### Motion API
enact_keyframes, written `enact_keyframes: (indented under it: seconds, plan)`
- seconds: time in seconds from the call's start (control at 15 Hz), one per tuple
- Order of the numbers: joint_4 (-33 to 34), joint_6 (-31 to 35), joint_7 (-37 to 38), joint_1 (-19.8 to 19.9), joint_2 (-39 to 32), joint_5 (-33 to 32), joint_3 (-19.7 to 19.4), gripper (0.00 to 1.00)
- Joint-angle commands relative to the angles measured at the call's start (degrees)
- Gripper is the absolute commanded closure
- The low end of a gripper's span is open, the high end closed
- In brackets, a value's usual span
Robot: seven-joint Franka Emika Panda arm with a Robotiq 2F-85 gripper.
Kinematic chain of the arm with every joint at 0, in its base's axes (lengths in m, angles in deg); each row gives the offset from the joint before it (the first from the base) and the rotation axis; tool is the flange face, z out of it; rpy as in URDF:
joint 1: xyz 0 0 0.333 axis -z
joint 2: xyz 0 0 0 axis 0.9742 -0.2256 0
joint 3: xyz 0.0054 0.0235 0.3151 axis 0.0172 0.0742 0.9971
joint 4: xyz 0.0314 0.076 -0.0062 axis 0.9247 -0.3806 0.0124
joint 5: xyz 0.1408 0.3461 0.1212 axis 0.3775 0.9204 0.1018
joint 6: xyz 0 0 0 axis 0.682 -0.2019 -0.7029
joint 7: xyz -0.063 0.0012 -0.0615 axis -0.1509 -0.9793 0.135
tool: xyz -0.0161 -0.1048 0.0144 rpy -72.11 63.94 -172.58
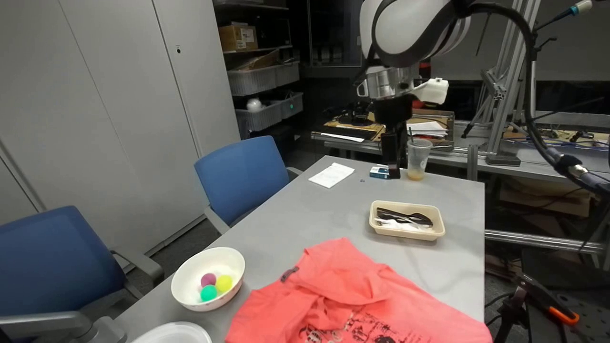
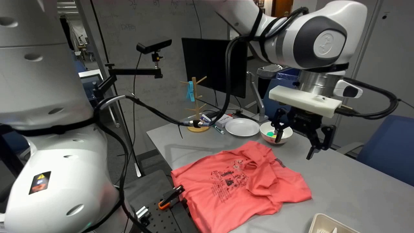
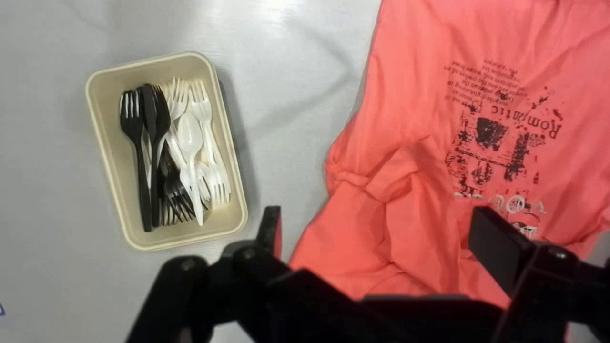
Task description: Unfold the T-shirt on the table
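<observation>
The coral-red T-shirt [image 1: 333, 281] lies on the light-grey table [image 1: 286, 224]. Its dark lettering faces up, and part of the cloth near the collar is bunched and folded over the print. It also shows whole in an exterior view [image 2: 233, 184] and partly in the wrist view [image 3: 410, 190]. My gripper [image 2: 293, 149] is open and empty, held in the air above the table, apart from the cloth. In the wrist view its spread fingers [image 3: 376, 221] frame the folded part of the shirt below. In an exterior view the gripper [image 1: 393, 175] is seen edge-on.
A beige cutlery tray [image 3: 119, 164] lies beside the shirt. A white bowl with coloured balls [image 1: 189, 278] and a white plate [image 2: 242, 127] stand near its other side. A plastic cup [image 1: 419, 157], a small box [image 1: 379, 172] and a wooden stand [image 2: 196, 110] are also on the table.
</observation>
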Motion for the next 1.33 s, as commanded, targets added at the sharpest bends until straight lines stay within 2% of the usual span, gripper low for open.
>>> enact_keyframes:
  seconds: [0.0,0.2,0.27,0.73,1.27]
  plan:
    - [2.9,1.0,-0.3,-0.6,-5.4,-1.3,2.2,0.00]
    - [4.6,-0.1,-0.6,-0.7,-9.0,-0.9,3.8,0.00]
    - [1.8,0.9,-0.1,-0.1,-6.2,-0.4,3.7,0.00]
    - [3.4,0.9,0.0,-0.2,-8.8,-0.4,4.3,0.00]
    - [7.6,-2.0,-7.2,-0.8,-19.3,-3.9,6.9,0.00]
